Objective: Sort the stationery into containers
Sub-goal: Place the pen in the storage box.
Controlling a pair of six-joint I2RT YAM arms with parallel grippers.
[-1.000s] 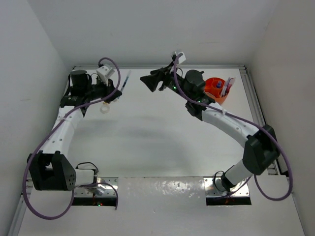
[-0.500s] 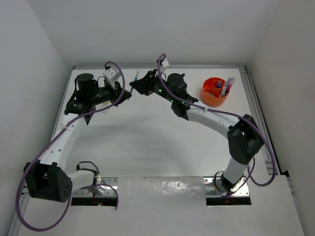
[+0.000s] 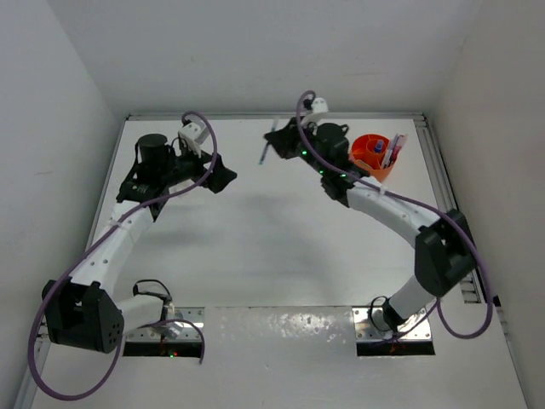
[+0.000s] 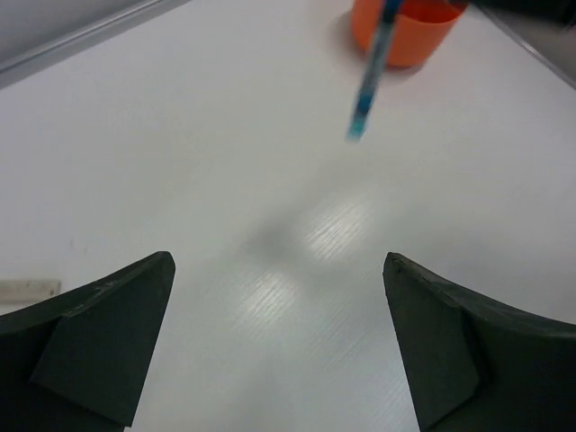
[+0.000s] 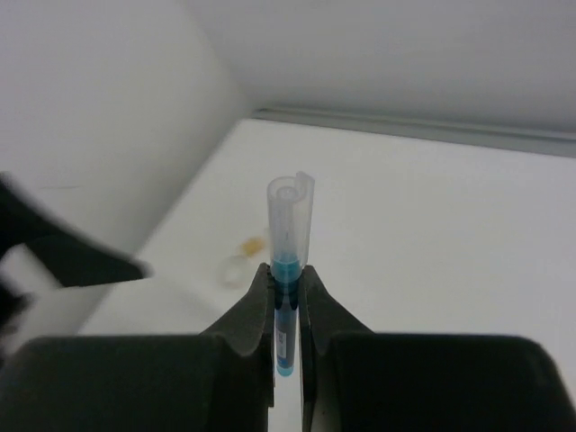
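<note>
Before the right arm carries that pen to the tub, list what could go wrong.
The right gripper pinches the pen only between its fingertips; it could swivel or slip on the way.
The tub already holds upright pens; this one might strike them or the rim and fall outside.

Two white-and-black robot arms, left arm (image 3: 111, 243) and right arm (image 3: 392, 213).
White tubular links between chunky black joint housings (image 3: 85, 311); looping purple cable (image 3: 119, 223) along each; what look like tiny green lights (image 3: 322, 170) near the right wrist.
</note>
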